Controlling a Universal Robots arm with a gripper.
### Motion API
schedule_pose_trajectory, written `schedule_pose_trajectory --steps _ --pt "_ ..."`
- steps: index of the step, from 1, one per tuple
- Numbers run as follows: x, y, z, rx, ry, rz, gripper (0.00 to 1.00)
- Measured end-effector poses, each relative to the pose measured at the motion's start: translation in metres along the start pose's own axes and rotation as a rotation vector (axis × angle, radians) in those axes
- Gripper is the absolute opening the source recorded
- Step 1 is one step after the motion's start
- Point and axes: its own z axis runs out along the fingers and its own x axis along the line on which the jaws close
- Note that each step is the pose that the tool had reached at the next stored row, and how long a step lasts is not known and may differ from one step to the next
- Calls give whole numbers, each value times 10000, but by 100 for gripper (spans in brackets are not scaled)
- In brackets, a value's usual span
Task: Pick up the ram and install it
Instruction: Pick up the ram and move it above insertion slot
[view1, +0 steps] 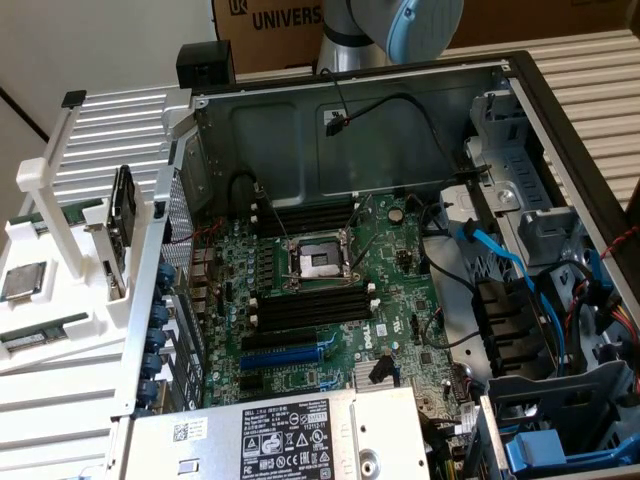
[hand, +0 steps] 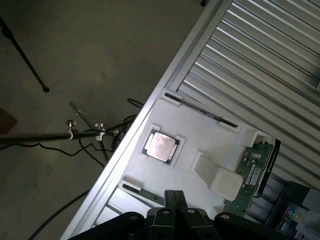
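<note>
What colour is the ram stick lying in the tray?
The ram is green, lying in the white tray; the exterior view shows it best.

Parts tray (hand: 200, 135) and open computer case (view1: 400, 120) on a slatted table (hand: 270, 65).
The white tray lies below the gripper (hand: 175, 199); a square silver processor chip (hand: 160, 146) sits in a recess just ahead of it; the slatted table spreads to one side of the gripper, grey floor (hand: 75, 50) with black cables (hand: 100, 145) to the other; the case holds a green motherboard (view1: 400, 260), a processor socket (view1: 318, 262), black slots (view1: 310, 308) and blue cables (view1: 500, 255); a cardboard box (view1: 270, 25) stands behind the case.
</note>
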Motion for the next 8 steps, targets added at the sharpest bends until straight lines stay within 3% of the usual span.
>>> schedule_pose_trajectory --steps 6,7,8 --pt "0 0 4 -29 61 -1091 10" --pt "0 -1 6 -43 90 -1637 10" --pt "0 0 7 -48 101 -1821 10"
